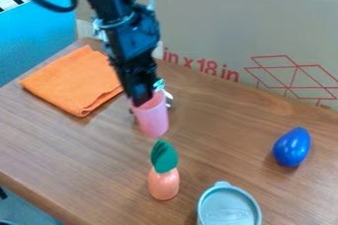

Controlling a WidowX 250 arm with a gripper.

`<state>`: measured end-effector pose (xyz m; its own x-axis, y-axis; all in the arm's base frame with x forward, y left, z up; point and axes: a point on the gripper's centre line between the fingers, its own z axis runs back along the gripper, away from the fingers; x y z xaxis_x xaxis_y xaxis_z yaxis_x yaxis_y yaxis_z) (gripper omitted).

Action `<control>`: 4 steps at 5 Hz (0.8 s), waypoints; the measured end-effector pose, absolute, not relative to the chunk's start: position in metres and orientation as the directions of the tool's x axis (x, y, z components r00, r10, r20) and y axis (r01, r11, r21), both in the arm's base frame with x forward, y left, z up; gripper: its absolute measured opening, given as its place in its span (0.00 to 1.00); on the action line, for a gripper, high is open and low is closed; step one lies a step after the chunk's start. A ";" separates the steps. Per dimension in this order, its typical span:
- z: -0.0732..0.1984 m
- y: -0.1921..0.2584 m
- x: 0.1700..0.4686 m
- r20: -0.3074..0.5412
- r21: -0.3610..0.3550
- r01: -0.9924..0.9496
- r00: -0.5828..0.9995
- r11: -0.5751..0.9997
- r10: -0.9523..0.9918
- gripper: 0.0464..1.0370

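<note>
The black gripper hangs slightly left of the frame's centre, its lower end at the mouth of a pink cup. Whether it stands wide, narrow or closed on the cup cannot be told. The cup is smooth-walled and tapers gently to a narrower base; it is left of centre, above a wooden table with fine brown grain and a rounded front edge. Just behind the cup's rim are a small teal piece and a pale, shiny one, too blurred to name.

Near the cup, towards the upper left, lies an orange cloth, soft and matte, folded into a thick, rough square. Below the cup, a toy has a rounded, smooth coral body and a ridged, dark green leaf-shaped top. Well to the right is a glossy blue egg-shaped object, its narrower end tilted up. At the lower edge, right of centre, is a round container with a pale grey-green, tabbed lid. Flat brown cardboard with red line-work stands along the table's back.
</note>
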<state>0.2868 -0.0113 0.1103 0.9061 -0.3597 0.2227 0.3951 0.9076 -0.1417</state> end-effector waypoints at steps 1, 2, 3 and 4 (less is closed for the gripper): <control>0.099 -0.028 0.328 0.212 -0.155 0.424 0.896 0.892 -0.390 0.04; 0.093 -0.035 0.364 0.222 -0.166 0.419 0.898 0.893 -0.380 0.04; 0.086 -0.033 0.386 0.218 -0.145 0.395 0.907 0.907 -0.360 0.04; 0.078 -0.033 0.399 0.203 -0.148 0.381 0.915 0.913 -0.349 0.04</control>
